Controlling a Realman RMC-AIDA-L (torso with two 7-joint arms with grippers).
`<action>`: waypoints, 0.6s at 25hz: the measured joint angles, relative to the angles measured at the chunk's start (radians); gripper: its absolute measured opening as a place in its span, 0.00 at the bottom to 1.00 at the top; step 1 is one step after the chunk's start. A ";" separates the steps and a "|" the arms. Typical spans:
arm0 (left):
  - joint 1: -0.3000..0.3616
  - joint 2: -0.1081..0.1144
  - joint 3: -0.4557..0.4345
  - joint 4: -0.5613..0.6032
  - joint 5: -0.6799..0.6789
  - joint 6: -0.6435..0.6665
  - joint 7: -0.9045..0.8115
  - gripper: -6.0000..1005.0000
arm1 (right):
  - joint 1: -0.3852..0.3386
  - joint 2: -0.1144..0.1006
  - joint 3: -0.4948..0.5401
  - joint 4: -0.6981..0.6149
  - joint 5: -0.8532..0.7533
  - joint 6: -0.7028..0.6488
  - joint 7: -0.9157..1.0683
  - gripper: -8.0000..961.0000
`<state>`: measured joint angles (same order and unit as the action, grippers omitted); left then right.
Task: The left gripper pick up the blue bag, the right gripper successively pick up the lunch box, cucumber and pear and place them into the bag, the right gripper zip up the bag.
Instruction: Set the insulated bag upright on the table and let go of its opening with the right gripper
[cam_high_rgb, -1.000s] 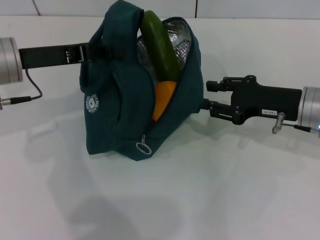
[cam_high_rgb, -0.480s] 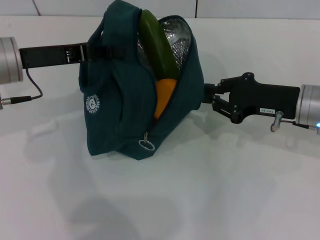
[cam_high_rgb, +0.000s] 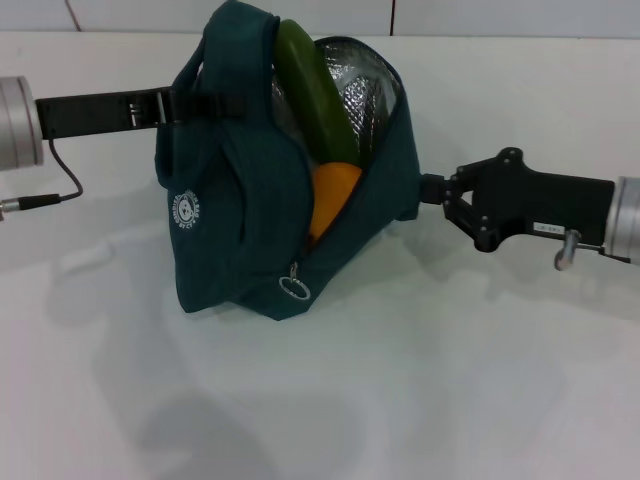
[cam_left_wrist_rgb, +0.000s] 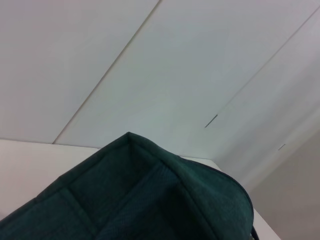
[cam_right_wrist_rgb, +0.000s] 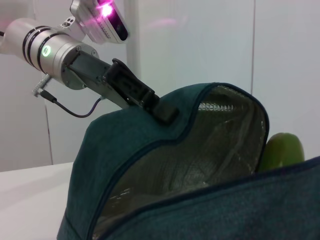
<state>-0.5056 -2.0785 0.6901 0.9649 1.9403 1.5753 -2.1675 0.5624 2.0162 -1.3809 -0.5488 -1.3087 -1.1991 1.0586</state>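
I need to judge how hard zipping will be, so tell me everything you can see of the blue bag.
The blue bag is dark teal fabric with silver foil lining, a white round logo on its side and a ring zip pull low at the front. It stands on the white table, unzipped and gaping. The cucumber pokes out of the top, above the pear. The left gripper meets it at the upper back near the handles; the right gripper is at its opposite edge.

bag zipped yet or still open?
Open. The blue bag gapes along its front, showing foil lining, the cucumber and the pear; the ring zip pull sits at the bottom.
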 joint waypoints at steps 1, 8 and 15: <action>0.000 0.000 0.000 0.000 0.000 0.000 0.000 0.05 | -0.014 0.000 0.001 -0.015 0.001 0.000 -0.004 0.03; -0.002 -0.001 0.005 0.000 -0.009 0.000 0.003 0.05 | -0.058 0.001 0.005 -0.078 0.039 -0.002 -0.027 0.01; -0.035 -0.002 0.011 -0.072 -0.045 0.000 0.024 0.05 | -0.097 -0.001 0.024 -0.143 0.070 -0.048 -0.051 0.01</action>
<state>-0.5405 -2.0801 0.7012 0.8928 1.8949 1.5753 -2.1430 0.4652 2.0152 -1.3572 -0.6918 -1.2386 -1.2476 1.0071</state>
